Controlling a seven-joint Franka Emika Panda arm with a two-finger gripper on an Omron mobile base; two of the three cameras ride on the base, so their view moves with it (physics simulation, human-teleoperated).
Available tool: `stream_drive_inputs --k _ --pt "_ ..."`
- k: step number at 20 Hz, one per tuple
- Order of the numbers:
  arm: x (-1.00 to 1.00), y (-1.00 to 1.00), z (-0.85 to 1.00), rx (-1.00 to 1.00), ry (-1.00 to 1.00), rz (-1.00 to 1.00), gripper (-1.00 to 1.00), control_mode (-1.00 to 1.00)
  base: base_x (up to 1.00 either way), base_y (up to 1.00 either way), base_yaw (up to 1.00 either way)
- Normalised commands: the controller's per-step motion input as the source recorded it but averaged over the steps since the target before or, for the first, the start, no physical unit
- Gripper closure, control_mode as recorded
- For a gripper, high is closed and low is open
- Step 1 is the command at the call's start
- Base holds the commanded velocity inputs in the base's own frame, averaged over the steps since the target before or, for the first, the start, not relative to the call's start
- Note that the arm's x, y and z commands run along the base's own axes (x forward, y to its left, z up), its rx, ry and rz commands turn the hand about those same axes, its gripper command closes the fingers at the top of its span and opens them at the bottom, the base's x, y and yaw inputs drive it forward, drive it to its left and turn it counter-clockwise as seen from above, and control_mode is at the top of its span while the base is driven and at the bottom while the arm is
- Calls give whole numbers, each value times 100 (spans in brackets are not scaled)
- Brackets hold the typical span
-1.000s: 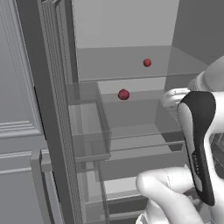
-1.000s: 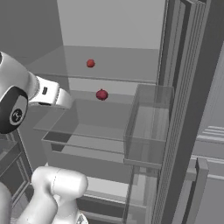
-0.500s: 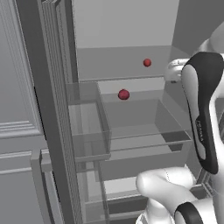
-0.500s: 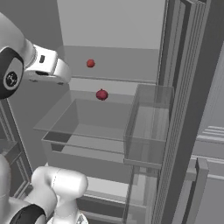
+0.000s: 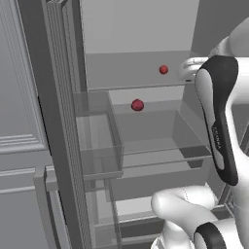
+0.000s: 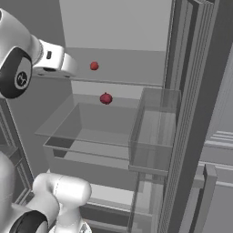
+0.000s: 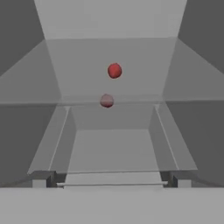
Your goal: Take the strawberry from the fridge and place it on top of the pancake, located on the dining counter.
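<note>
- The strawberry (image 5: 163, 69) sits alone on the upper glass shelf (image 6: 118, 82) of the fridge (image 6: 195, 91), toward the front, where the open doors leave it reachable from the front.
- The darker crimson fruit (image 5: 137, 105) lies on the shelf below, nearer the back and slightly off to one side, well apart from the berry; in the hand view it shows dimly through the glass (image 7: 106, 101), under the strawberry (image 7: 114, 70).
- A clear door bin (image 6: 152, 132) hangs empty beside the lower shelf, out of the reach path.
- The arm (image 5: 221, 121) rises at the fridge's open front, with its hand levelled at shelf height and looking straight in, probably to line up on the berry.
- The jaws stand fully spread and pinch nothing, ready for the small fruit.
- The pick looks not yet made; the approach needs to pass above the lower fruit.
</note>
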Motion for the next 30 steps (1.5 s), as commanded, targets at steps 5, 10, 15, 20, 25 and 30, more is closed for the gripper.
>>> stream_drive_inputs --k 5,10,15,20,25,30 --pt "44 0 4 0 0 0 -100 -100 0 0 0" --pt "47 0 1 0 4 0 -100 -100 0 0 0" --pt "51 -1 -5 0 0 0 -100 -100 0 0 0" --pt "46 -9 -9 0 1 0 -100 -100 0 0 0" --pt "47 -13 -16 0 7 0 -100 -100 0 0 0" --pt "50 -5 -20 0 7 0 -100 -100 0 0 0"
